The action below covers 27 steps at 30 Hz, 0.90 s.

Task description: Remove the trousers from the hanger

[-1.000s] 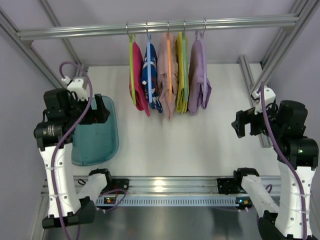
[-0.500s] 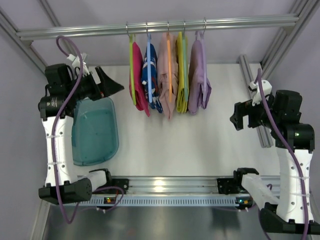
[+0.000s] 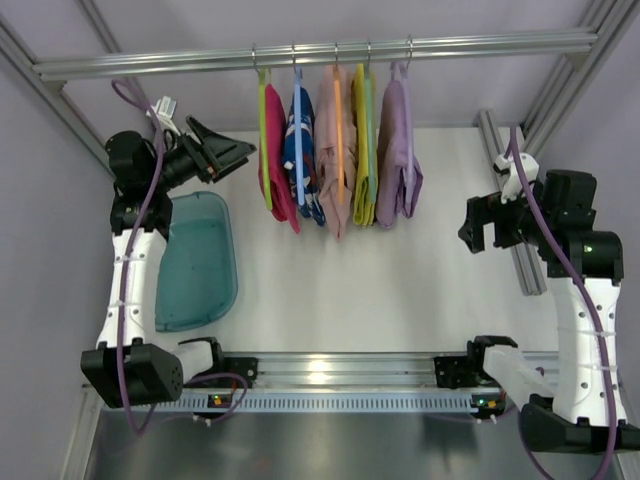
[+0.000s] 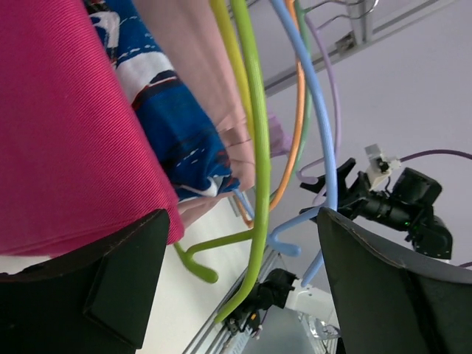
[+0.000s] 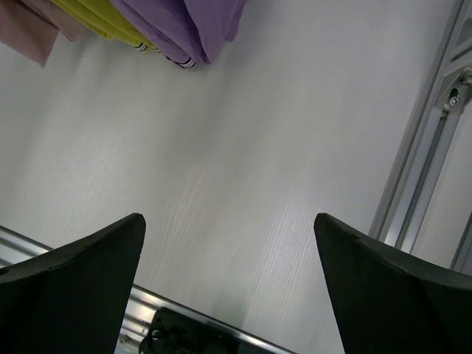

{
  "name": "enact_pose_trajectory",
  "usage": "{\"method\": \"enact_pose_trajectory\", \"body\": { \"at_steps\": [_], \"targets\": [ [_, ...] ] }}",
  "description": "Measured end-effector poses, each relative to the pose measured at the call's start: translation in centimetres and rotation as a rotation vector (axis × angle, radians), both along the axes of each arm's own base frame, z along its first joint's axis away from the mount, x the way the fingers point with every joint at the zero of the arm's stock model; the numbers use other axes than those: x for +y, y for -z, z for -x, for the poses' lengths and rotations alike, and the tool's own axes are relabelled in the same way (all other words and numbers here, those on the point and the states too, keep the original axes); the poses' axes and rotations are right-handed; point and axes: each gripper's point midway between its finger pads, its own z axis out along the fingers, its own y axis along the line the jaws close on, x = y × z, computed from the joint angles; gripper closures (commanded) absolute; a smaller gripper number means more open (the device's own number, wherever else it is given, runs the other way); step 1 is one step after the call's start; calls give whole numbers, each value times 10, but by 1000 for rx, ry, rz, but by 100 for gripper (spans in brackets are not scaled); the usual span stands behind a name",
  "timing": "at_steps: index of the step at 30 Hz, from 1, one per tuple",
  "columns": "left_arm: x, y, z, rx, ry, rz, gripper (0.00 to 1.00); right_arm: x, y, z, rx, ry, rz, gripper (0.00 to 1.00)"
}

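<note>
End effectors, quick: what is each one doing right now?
Left end effector: open, holding nothing, close to the trousers on the hanger.
Right end effector: open, holding nothing.

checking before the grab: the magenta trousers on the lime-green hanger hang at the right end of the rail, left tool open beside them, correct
Not quite. The trousers on the lime-green hanger hang at the left end of the rail, not the right, as the top external view shows. The left tool is open beside them.
</note>
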Motion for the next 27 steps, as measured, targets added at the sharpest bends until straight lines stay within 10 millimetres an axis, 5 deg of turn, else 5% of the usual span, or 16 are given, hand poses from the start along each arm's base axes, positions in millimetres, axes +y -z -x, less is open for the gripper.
{"method": "enact_pose_trajectory", "body": {
  "at_steps": [11, 15, 19, 27],
  "targets": [
    [-53, -20, 6, -56, 151, 77, 25, 0, -3, -5, -5, 1, 0, 0],
    [-67, -12, 5, 7, 184, 111, 42, -1, -3, -6, -3, 0, 1, 1],
    [-70, -11, 1, 75, 185, 157, 79, -1, -8, -11, -19, 0, 1, 1],
    [-74, -37, 11, 184, 220, 261, 100, 1, -8, -11, -20, -6, -4, 1]
  ]
}}
